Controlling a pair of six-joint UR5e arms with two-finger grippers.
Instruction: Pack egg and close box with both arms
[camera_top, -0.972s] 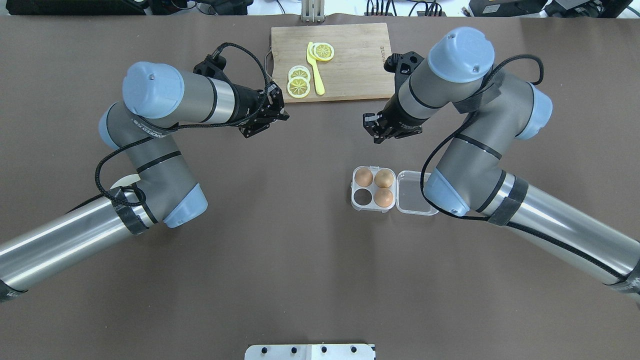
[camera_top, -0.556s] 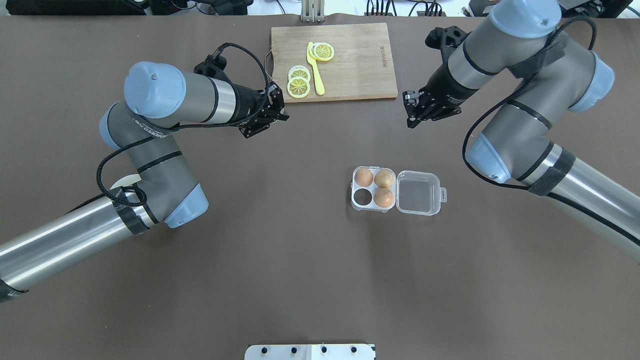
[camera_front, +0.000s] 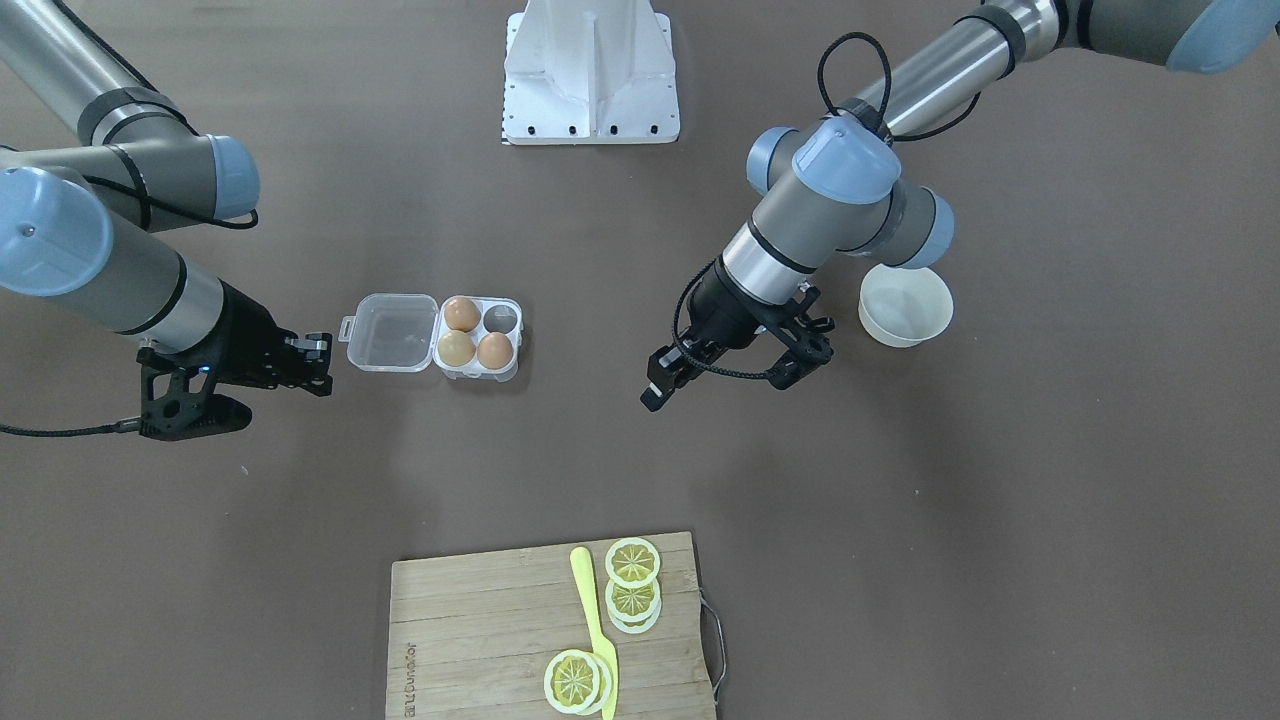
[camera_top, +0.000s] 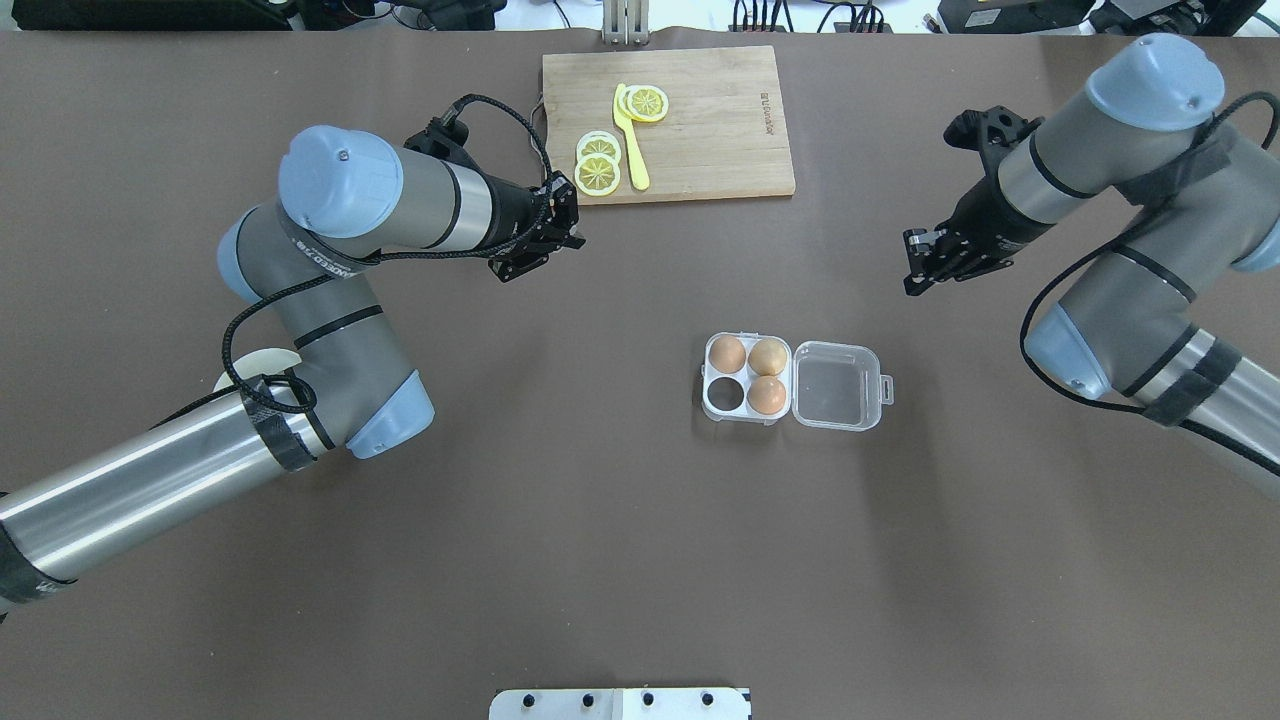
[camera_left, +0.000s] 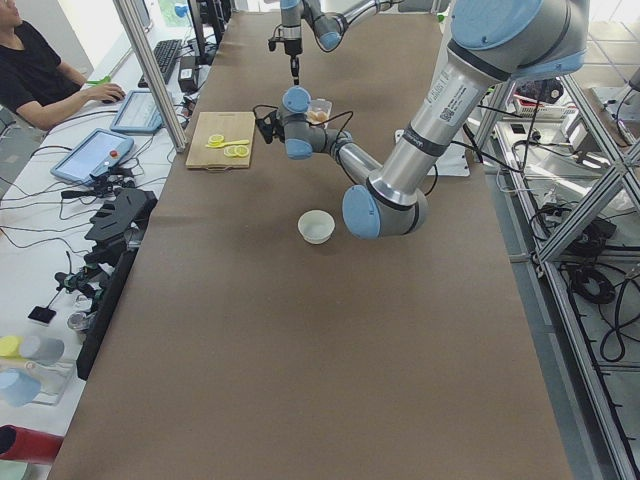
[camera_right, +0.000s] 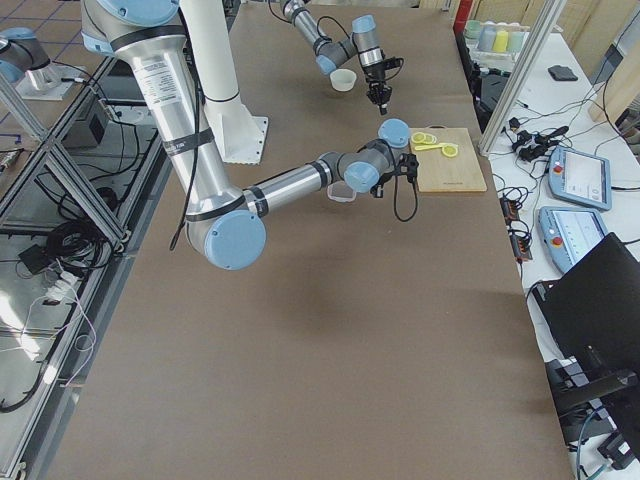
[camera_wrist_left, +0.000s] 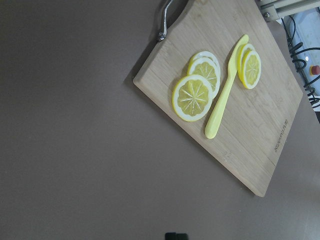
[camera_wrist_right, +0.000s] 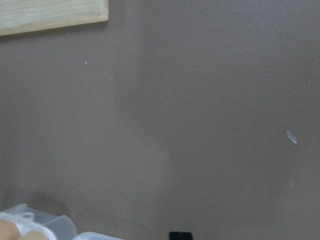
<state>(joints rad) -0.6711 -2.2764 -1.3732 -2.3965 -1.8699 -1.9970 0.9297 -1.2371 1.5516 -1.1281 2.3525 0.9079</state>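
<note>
Sitting on the brown table (camera_top: 600, 540), the clear four-cell egg case (camera_top: 747, 376) has its hinged lid (camera_top: 838, 385) lying flat and open on the side toward the robot's right arm. Three cells are filled. The orange-brown egg (camera_top: 767, 395) sits in the cell next to the lid and nearer the robot. A second brown egg (camera_top: 727, 354) and a paler tan egg (camera_top: 768, 356) fill the two cells farther from the robot. The last cell, away from the lid and nearer the robot, is vacant.

The right hand (camera_top: 911, 264) hovers past the lid's side of the case, apart from it, with its fingers closed and nothing between them. The left hand (camera_top: 538, 248) hangs well away on the opposite side of the case, also closed and holding nothing.

Beyond the case from the robot lies a wooden cutting board (camera_top: 720, 120) carrying lemon slices (camera_top: 598, 172) and a yellow knife (camera_top: 630, 140). A white bowl (camera_front: 905, 305) stands well off to the robot's left of the case.
</note>
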